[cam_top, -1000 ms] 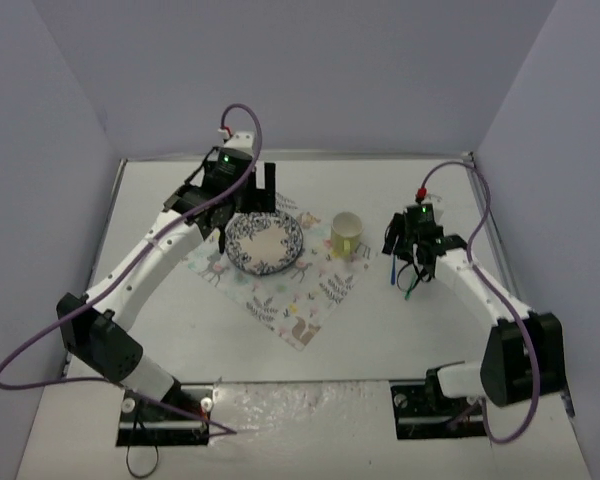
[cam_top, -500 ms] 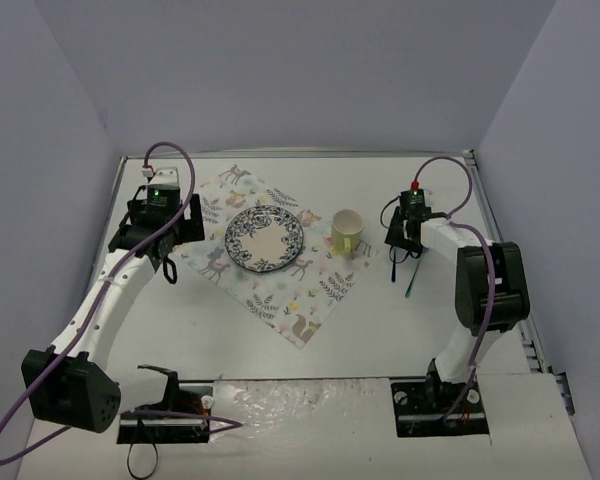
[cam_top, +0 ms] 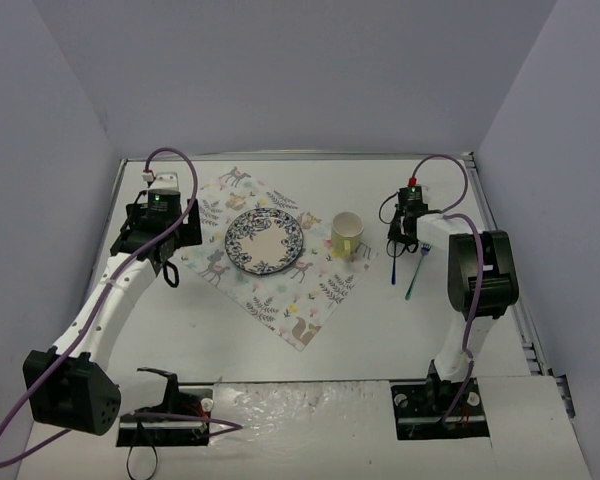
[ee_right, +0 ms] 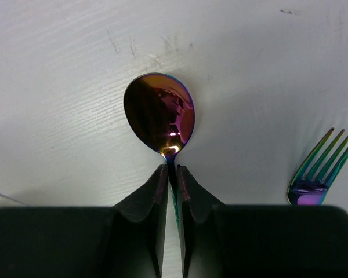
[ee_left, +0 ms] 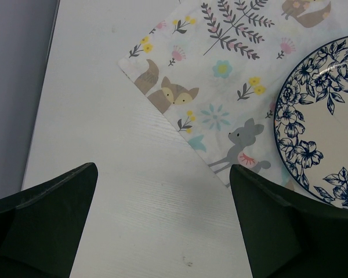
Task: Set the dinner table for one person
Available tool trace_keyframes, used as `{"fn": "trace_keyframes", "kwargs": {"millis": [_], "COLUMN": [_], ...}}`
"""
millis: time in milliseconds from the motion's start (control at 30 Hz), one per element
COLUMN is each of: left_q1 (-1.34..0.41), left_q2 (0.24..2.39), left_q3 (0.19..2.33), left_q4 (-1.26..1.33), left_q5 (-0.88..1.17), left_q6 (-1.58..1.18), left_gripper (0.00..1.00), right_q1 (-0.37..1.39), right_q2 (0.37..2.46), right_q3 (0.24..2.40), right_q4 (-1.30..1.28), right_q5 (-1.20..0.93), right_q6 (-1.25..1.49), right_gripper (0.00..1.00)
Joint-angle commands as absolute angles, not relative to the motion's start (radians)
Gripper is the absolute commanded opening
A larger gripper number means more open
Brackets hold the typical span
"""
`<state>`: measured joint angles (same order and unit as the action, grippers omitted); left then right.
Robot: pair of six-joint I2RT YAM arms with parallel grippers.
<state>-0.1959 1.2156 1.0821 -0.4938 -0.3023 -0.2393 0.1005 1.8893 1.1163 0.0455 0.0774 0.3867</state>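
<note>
Between the fingers of the right gripper (ee_right: 171,174) sits the neck of a spoon (ee_right: 159,110), both pads pressed shut on the thin handle just behind the bowl. Ahead of the fingertips the bowl rests on the table (ee_right: 249,58), shining purple and gold. Off to the right of the fingers, well apart from them, the tines of a fork (ee_right: 319,171) lie on the same white top. In the top view the spoon's handle (cam_top: 393,270) shows on the near side of these fingers, the fork (cam_top: 415,272) lies just beside it, and a yellow cup (cam_top: 346,233) stands near on the left

Under the left gripper (ee_left: 162,174) the table is bare; its fingers stand wide apart and hold nothing. Ahead of the fingers lies the corner of a cloth (ee_left: 220,87) printed with foxes, a deer and flowers. Further right of the right finger (ee_left: 284,226), on the cloth, is the blue-flowered rim of a plate (ee_left: 325,127). Seen from above, the table (cam_top: 380,330) spreads beneath both grippers and carries everything else, the cloth lying between the two sets of fingers
</note>
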Motion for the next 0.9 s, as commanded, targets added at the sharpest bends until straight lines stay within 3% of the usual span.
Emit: {"fn": "trace_keyframes", "kwargs": {"millis": [0,200,433,867], "left_q1": [-0.189,-0.189,-0.188,-0.160], "left_q2": [1.209,1.206,1.192,1.140], "left_q3": [1.104,1.104,1.107,1.100], "left_q4": [-0.441,-0.440,-0.446,-0.448], "left_q5": [-0.325,-0.318,-0.320,-0.314], "left_q6": [-0.227,-0.230,-0.230,-0.239], "left_gripper": [0.95,0.95,0.95,0.95], "right_q1": [0.083,0.083,0.100,0.412], "right_q2": [1.879,1.807,1.583,1.228], "right_q3": [1.098,1.093,1.034,0.918], "right_q4": [0.028,0.005,-0.079,-0.173], "right_q5": [0.070,0.085,0.102,0.213], "right_q6": [0.391,0.399,0.483,0.799], "right_gripper": [0.02,0.00,0.00,0.00]}}
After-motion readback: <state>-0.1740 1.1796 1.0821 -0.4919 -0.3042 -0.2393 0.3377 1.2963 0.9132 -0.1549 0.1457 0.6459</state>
